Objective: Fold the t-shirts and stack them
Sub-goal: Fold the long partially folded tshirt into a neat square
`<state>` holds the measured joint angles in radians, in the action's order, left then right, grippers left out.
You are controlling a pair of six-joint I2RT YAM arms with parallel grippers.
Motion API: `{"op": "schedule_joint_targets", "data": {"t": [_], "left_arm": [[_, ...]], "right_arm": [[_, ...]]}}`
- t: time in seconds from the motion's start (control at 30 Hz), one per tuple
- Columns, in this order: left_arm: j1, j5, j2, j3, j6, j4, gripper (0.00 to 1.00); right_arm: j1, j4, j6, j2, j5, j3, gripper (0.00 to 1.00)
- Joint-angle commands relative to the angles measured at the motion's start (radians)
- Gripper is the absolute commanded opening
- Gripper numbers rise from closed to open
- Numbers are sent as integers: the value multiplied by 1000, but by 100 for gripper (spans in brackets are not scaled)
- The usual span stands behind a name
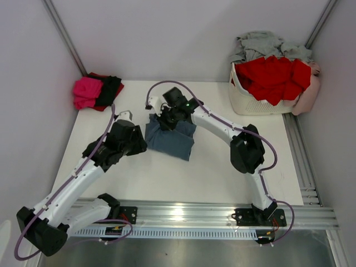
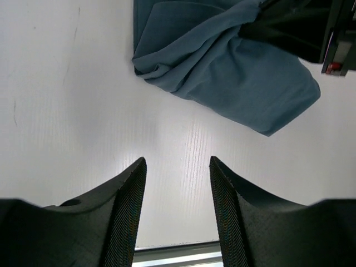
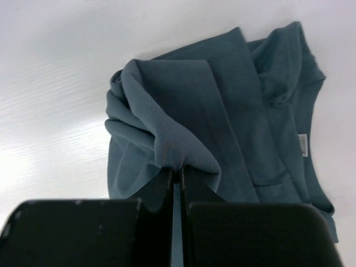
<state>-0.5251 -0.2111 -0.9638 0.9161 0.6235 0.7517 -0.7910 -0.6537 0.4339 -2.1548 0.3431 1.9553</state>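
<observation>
While clamped tight on a raised fold of the shirt (image 3: 239,111), holds cloth bunched just past right gripper (image 3: 177,173) tips. Lies ahead of left gripper (image 2: 178,161), parted, empty. Looks soft, light, limp; best pinched thin at a hem.

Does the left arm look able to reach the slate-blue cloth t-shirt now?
Probably yes: the left pincer, open, faces the slate-blue cloth t-shirt across the white table, nothing between; the right pincer grips one fold.

Right end effector (image 3: 177,175) pinches a fold of the blue-grey t-shirt (image 3: 233,111)
</observation>
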Motion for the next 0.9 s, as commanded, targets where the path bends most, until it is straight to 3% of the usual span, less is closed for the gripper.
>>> {"op": "schedule_joint_targets", "data": {"t": [0.0, 0.3, 0.4, 0.43, 0.5, 0.87], "left_arm": [[-1, -60, 65, -13, -1, 20, 53], [-1, -109, 181, -43, 24, 43, 63], [-1, -108, 192, -51, 33, 51, 76], [-1, -108, 192, -51, 35, 60, 89], [-1, -109, 200, -57, 45, 67, 99], [-1, -128, 229, -79, 88, 107, 99]], "right_arm": [[22, 132, -18, -17, 92, 47, 0], [139, 357, -200, -158, 260, 171, 0], [151, 416, -236, -175, 307, 172, 0], [159, 433, -266, -188, 315, 171, 0], [189, 497, -354, -218, 353, 172, 0], [340, 742, -676, -315, 340, 171, 0]]}}
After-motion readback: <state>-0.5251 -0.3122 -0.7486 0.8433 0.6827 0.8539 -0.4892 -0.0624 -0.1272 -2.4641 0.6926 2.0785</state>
